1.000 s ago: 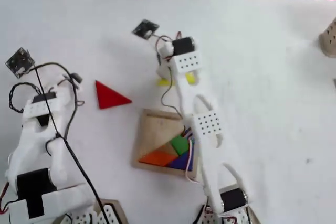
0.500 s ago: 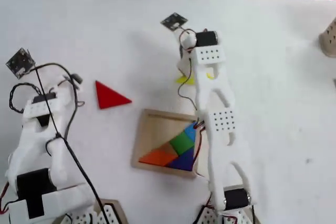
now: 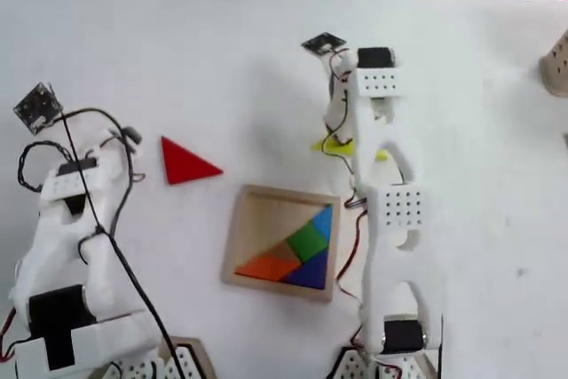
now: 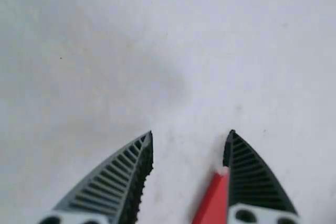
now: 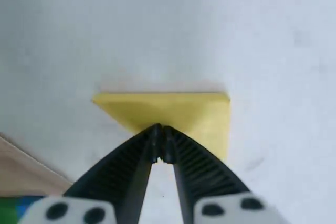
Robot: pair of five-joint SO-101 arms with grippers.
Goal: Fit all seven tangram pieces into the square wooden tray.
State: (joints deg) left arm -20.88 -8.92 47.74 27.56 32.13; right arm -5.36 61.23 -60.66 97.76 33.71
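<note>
Tray: square wooden tray (image 3: 238,219) lying flat on the white table (image 3: 461,86), between the two arms.
Pieces in tray: orange piece (image 3: 266,265), green piece (image 3: 309,241), blue piece (image 3: 322,219) and a darker blue piece (image 3: 308,276), packed together in the corner toward the right arm's base. Bare wood shows on the side toward the left arm.
Red triangle (image 3: 186,163): flat on the table outside the tray, between the left arm and the tray's far corner.
Yellow triangle (image 5: 173,109): flat on the table just beyond the tray's far edge, partly under the right arm in the high view.
Left claw (image 4: 189,135): fingers spread well apart, holding nothing, low over the table. One edge of the red triangle sits just beside one finger.
Right claw (image 5: 161,130): fingers closed, tips meeting over the yellow triangle's near edge, with nothing pinched between them. Possibly resting on the piece, but contact cannot be told.
</note>
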